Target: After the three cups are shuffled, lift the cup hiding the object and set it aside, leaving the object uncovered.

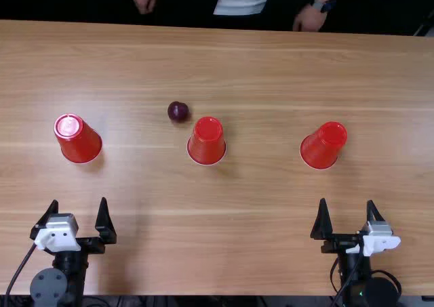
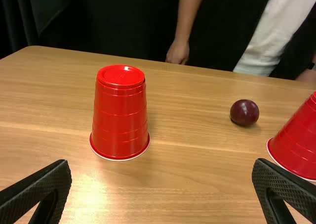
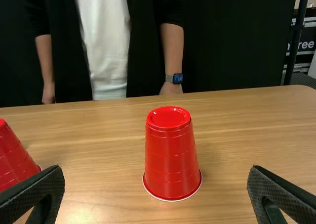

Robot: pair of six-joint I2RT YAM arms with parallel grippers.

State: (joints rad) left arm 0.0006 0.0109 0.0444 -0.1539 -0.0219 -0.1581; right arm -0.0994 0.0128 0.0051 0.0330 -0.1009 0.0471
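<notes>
At the near left edge of the table (image 1: 271,63) the left gripper (image 1: 78,205) sits with its two fingers spread wide and nothing between them, pointed toward the left cup (image 1: 77,139), which stands upside down and well clear of the fingertips. Further right, a small dark purple ball (image 1: 178,111) lies in the open on the wood, just beyond the middle cup (image 1: 206,141) and a little to its left, near it but apart from it. That cup is mouth down too, as is the right cup (image 1: 323,145) further along. The three form a loose row across the middle of the table. As things lie, no cup covers the ball, so there is nothing to pick out yet. At the near right edge the right gripper (image 1: 346,209) faces the right cup, likewise wide open and empty. The cups look like thin red plastic: very light, smooth, and easily dented, with walls that narrow toward the closed top. Because of that taper, a grip set too high would likely slide off. The safer hold is probably across the ribbed wall about halfway up, squeezed only enough to carry it, then lifted straight up so the rim does not knock the ball away.
</notes>
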